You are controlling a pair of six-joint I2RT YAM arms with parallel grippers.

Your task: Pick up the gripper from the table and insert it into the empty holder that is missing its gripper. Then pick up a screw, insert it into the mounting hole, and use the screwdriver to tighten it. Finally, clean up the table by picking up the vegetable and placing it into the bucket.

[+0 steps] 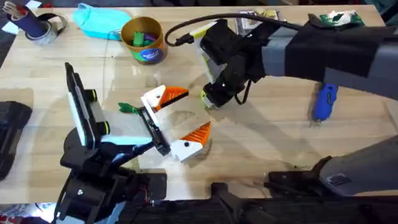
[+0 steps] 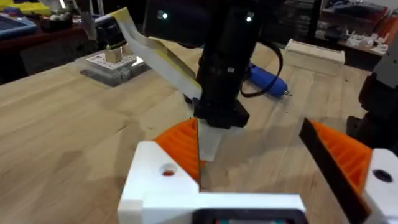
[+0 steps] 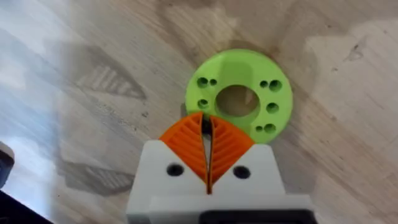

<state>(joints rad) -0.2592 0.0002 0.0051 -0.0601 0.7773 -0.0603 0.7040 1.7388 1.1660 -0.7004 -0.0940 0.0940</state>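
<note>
Screwdriver (image 1: 324,102), blue and pen-shaped, lies on the wooden table (image 1: 261,143) at the right of the overhead view, well apart from both grippers. At centre, the left gripper (image 1: 179,121) spreads its white, orange-padded fingers wide well above the table; the green vegetable (image 1: 128,109) lies just beside it. Farther back stands the gold-yellow bucket (image 1: 143,40), near a teal pouch (image 1: 99,22). The right gripper (image 1: 210,98) points down at a lime-green disc (image 1: 205,96).

Left wrist view: the open fingers (image 2: 177,140) frame the right arm's black wrist; the screwdriver (image 2: 267,81) rests behind it.

Right wrist view: orange pads (image 3: 189,146) are pressed together, holding nothing, tips at the disc's (image 3: 239,93) rim.
</note>
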